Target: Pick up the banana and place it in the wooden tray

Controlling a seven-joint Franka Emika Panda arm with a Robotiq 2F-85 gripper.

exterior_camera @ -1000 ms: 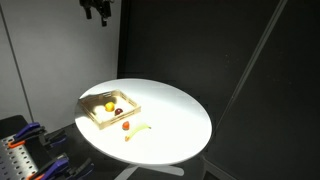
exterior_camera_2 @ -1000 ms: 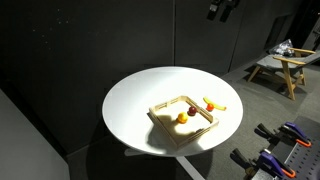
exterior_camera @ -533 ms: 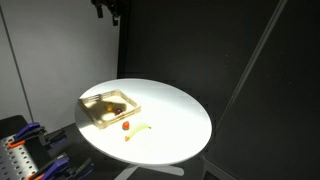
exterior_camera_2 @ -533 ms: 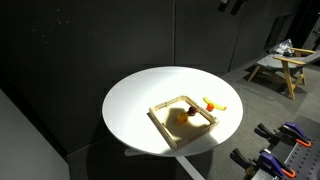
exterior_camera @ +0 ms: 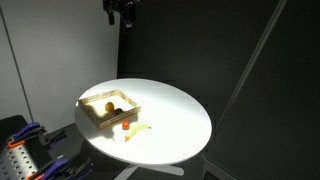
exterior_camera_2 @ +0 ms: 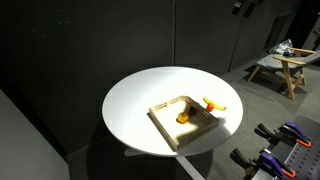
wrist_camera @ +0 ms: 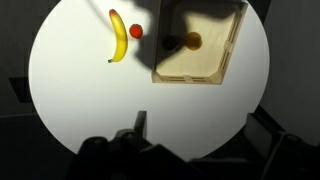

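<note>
Gripper (exterior_camera: 122, 13) hangs high over the scene, at the top edge in both exterior views, well above the tabletop (exterior_camera: 172, 118). Jaws are spread and nothing is between them. In the wrist view only dark shapes of it show along the bottom edge.

Tabletop is round and white, brightly lit, against a dark backdrop.

Banana (wrist_camera: 118, 37) lies flat on the bare tabletop, outside the tray (wrist_camera: 230, 50) and not touching it. It is yellow and slightly curved. In the wrist view it runs top to bottom, left of the tray. In an exterior view it sits off the tray's near corner (exterior_camera: 141, 128); in an exterior view it lies along the tray's far side, toward the tabletop's edge (exterior_camera_2: 215, 104).

Red ball (wrist_camera: 136, 31) is small and rests on the tabletop between banana and tray, just beside the banana's upper half. I cannot tell if they touch.

The tray is shallow light wood with a raised rim, and sits off-centre on the tabletop. A dark shadow covers part of it and the surface next to it. Inside is a round yellow fruit (wrist_camera: 193, 41). Beside that, in the shadow, is a darker round item (wrist_camera: 172, 42); what it is I cannot tell.

Clamps (exterior_camera_2: 280, 150) with orange and blue grips lie off the tabletop's edge. A wooden armchair (exterior_camera_2: 280, 62) stands in the background.
</note>
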